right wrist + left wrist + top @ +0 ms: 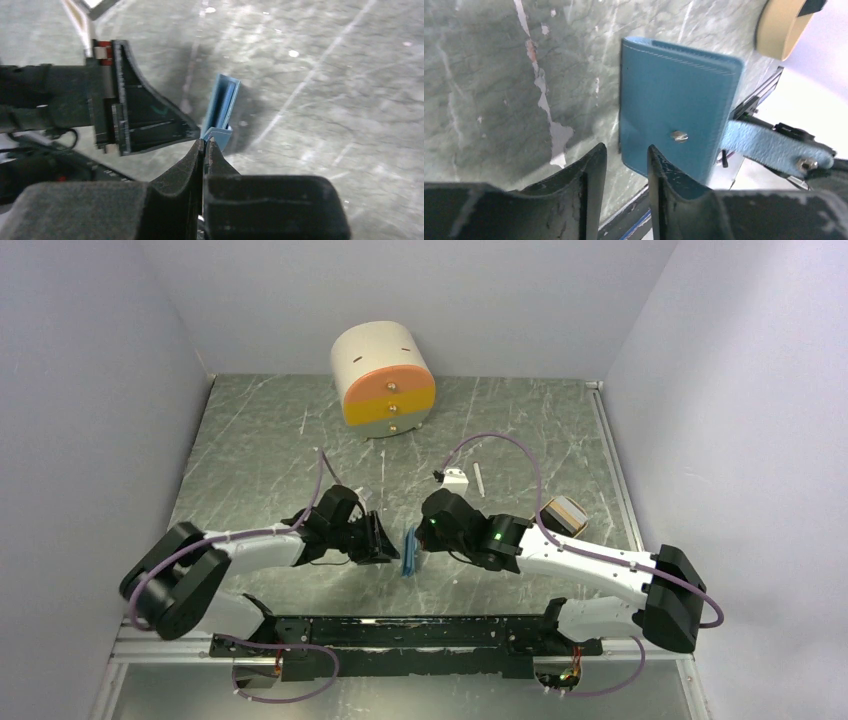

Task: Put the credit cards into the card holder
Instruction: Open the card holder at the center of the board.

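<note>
Gray table point(250, 440): our right gripper point(204, 144) pinches the card holder point(674, 100) (by its strap point(769, 146)); our left gripper point(625, 150) is spread apart.

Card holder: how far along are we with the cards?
Done: no card visibly inside the card holder. In hand: the right pincer is shut on its strap, holding it on edge; the left pincer is open at its corner. Left: getting the cards in.
</note>
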You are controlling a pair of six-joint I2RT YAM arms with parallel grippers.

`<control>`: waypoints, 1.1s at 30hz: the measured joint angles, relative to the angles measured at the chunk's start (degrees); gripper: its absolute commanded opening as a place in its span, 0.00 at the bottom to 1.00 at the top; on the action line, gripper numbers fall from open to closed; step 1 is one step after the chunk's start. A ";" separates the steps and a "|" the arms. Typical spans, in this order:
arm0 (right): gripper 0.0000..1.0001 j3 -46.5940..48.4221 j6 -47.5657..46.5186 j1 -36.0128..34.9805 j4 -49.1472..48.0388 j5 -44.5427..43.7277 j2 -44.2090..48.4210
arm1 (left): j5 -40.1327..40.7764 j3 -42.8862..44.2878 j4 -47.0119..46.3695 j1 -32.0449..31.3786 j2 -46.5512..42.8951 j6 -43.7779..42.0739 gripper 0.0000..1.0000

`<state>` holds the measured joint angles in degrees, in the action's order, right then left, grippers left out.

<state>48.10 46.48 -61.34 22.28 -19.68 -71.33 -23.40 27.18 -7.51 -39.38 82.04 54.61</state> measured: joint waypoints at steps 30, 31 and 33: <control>0.00 -14.27 1.79 10.08 -6.99 9.22 10.49 | 2.19 -1.66 5.22 4.28 -6.91 -3.89 0.61; 0.00 -14.64 1.81 10.27 -6.99 9.33 10.75 | 2.16 -1.66 5.05 4.28 -6.25 -4.07 0.61; 0.00 -15.15 1.79 10.62 -6.91 9.46 11.21 | 1.97 -1.66 4.46 4.28 -4.94 -4.22 0.61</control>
<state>32.95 48.27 -50.72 15.38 -10.22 -60.12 -21.43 25.52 -3.05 -35.09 77.10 50.39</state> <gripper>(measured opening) 0.025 0.608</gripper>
